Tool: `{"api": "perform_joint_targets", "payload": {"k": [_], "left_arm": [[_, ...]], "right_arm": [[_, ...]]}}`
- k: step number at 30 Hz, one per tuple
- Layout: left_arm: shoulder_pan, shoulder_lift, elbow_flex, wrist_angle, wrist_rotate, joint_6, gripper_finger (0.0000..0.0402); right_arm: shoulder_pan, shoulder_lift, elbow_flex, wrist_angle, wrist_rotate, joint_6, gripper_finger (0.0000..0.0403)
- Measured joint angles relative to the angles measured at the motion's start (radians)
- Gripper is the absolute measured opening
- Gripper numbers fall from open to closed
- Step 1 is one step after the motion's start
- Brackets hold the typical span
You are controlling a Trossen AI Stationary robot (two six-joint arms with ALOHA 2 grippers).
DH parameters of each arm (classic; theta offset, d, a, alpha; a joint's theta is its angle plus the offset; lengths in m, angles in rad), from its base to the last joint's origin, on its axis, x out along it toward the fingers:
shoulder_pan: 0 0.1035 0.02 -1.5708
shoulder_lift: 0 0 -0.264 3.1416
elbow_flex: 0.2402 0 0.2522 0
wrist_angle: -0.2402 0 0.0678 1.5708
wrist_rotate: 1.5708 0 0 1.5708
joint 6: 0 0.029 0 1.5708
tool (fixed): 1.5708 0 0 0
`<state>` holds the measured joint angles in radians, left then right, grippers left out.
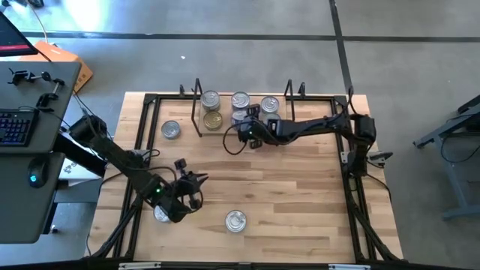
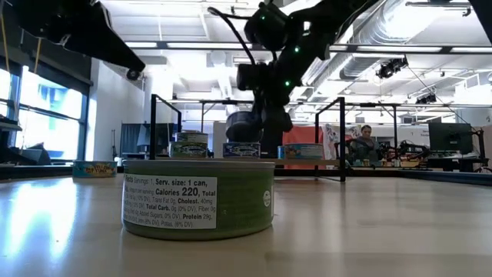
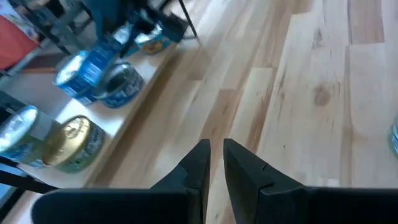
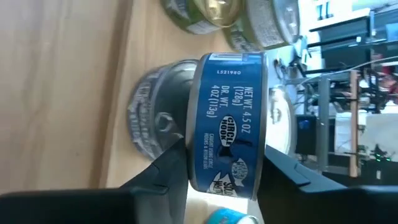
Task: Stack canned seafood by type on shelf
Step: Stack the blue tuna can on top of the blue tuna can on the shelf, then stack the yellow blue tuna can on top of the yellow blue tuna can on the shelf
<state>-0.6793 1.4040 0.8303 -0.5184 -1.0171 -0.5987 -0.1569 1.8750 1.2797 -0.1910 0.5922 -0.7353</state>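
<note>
The shelf (image 1: 225, 135) stands at the table's far middle, with several tins on its board: a gold-lidded one (image 1: 213, 120) and silver ones (image 1: 210, 99) (image 1: 268, 105). My right gripper (image 1: 246, 129) reaches in from the table's right and is opening around a blue-labelled tin (image 4: 229, 124) over the shelf, close against another silver tin (image 4: 152, 118). My left gripper (image 1: 196, 180) hovers over the table's near left. Its fingers (image 3: 199, 158) are shut with only a thin slit between them, and they hold nothing. Loose tins stand on the table (image 1: 171, 130) (image 1: 235, 220) (image 1: 161, 214). My right gripper spans the blue-labelled tin across its short height, one finger (image 4: 171, 168) on one flat end and the other on the opposite end (image 4: 264, 158). The fingers slant down from the table's right, rolled on their side. The label wall faces the wrist camera. Whether the tin rests on the one behind, I cannot tell.
A green-labelled tin (image 2: 198, 201) stands near the table's near edge. Black frame rods (image 1: 142, 127) run along the table's sides. Open wood (image 1: 285, 187) lies between the shelf and the near edge. A desk with a keyboard (image 1: 15, 124) stands left of the table.
</note>
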Motion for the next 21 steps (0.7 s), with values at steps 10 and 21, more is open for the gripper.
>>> {"api": "perform_joint_targets", "payload": {"k": [10,21], "left_arm": [[-0.005,0.0,0.0,0.013,-0.041,-0.002,0.0039],[-0.002,0.0,0.0,0.015,-0.041,-0.002,0.0039]], "right_arm": [[-0.011,0.018,0.0,0.005,-0.054,0.055,0.0222],[0.032,0.012,0.056,-0.045,0.021,0.135,0.023]]}}
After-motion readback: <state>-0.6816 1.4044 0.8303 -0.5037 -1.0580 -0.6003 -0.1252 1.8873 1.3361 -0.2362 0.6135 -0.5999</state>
